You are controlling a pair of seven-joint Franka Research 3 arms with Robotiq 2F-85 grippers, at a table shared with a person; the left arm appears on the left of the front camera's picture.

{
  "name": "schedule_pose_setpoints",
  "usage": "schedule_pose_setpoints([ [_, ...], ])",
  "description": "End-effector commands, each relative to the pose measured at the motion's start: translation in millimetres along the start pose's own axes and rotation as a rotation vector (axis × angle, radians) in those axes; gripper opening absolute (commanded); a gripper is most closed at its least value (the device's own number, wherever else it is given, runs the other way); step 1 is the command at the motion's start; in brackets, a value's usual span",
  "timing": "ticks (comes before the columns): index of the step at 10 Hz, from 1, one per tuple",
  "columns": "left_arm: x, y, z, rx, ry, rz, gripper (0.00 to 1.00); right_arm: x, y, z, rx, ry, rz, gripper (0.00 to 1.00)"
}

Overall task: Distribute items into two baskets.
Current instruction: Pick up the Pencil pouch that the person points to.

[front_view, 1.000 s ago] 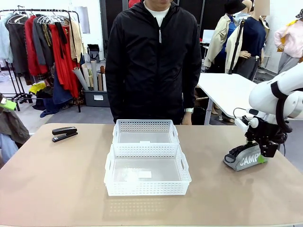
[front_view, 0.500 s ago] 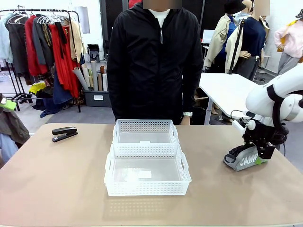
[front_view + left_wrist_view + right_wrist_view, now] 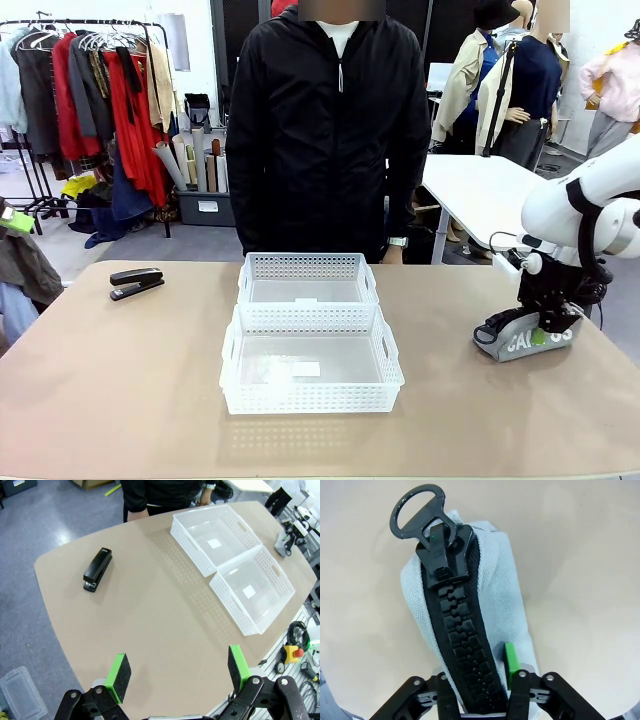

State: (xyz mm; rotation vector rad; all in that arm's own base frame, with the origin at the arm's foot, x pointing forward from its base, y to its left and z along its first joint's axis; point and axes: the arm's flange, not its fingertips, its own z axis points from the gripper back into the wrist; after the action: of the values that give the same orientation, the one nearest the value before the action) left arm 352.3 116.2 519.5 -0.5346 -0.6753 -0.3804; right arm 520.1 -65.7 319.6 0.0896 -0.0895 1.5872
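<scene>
Left wrist view first: our left gripper hangs above the table, fingers spread wide, nothing between them. On the table we've got the black stapler lying far left. In the middle sit the near basket and far basket, touching end to end. Far right, our right gripper has its fingers pinched on the grey CAMPUS pouch, which rests on the tabletop, zip up.

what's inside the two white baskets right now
No items. The near basket and far basket each hold just a white label on a clear bottom. The far one's front floor strip is covered in the front view.
</scene>
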Motion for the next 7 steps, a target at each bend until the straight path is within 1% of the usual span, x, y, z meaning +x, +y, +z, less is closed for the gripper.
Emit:
schedule_pose_setpoints([
  [1, 0.8, 0.5, 0.7, -0.010, -0.011, 0.000, 1.00, 1.9, -3.1, 1.9, 0.021, 0.027, -0.003, 0.00],
  [2, 0.8, 0.5, 0.7, -0.010, -0.011, 0.000, 1.00, 0.9, -5.2, 1.4, 0.036, 0.017, -0.002, 0.00],
  [3, 0.8, 0.5, 0.7, -0.010, -0.011, 0.000, 1.00, -2.6, -7.5, 2.9, 0.101, -0.073, 0.078, 0.00],
  [4, 0.8, 0.5, 0.7, -0.010, -0.011, 0.000, 1.00, 0.8, 0.1, -0.6, 0.011, 0.001, 0.005, 0.00],
  [7, 0.8, 0.5, 0.7, -0.010, -0.011, 0.000, 1.00, 0.8, 0.1, -0.6, 0.011, 0.001, 0.005, 0.00],
])
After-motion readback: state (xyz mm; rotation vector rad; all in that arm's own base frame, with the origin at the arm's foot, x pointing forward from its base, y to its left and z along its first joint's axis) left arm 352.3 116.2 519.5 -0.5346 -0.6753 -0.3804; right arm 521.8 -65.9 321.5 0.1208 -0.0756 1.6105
